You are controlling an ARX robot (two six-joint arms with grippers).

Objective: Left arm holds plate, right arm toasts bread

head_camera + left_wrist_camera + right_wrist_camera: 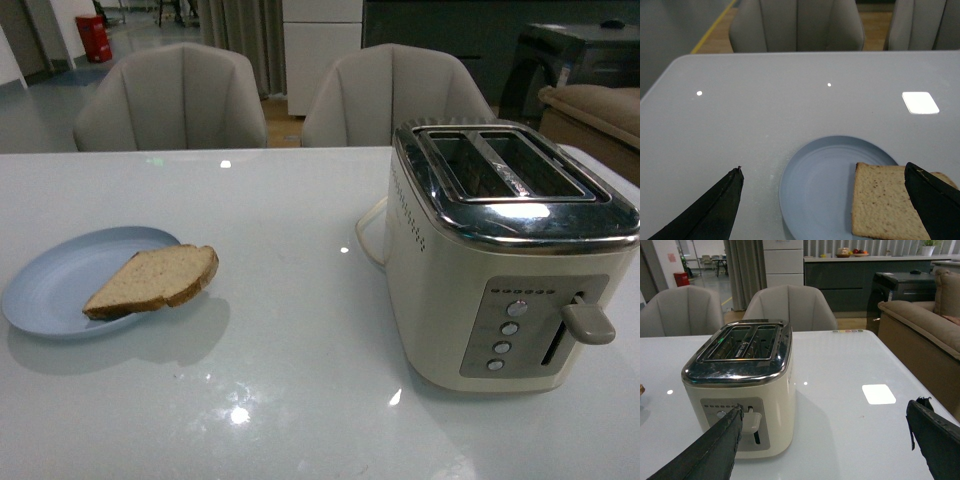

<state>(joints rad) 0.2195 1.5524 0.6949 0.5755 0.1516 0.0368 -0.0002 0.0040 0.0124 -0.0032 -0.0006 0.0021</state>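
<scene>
Basically unstarted: bread (155, 278) on plate (50, 290) at left, toaster (470, 270) empty; my left claw (823, 170), right claw (825, 407) both wide, holding nothing.

Bare bench (300, 300) is lying open between the plate (55, 295) and the toaster (450, 290), which is blocking the right side, its slots (505, 165) gaping unobstructed above.

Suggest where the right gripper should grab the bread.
Probably the crusted end of the bread that overhangs the plate rim toward the toaster. Come in low from the toaster side: that end looks raised off the table, so a jaw can slip beneath.
</scene>
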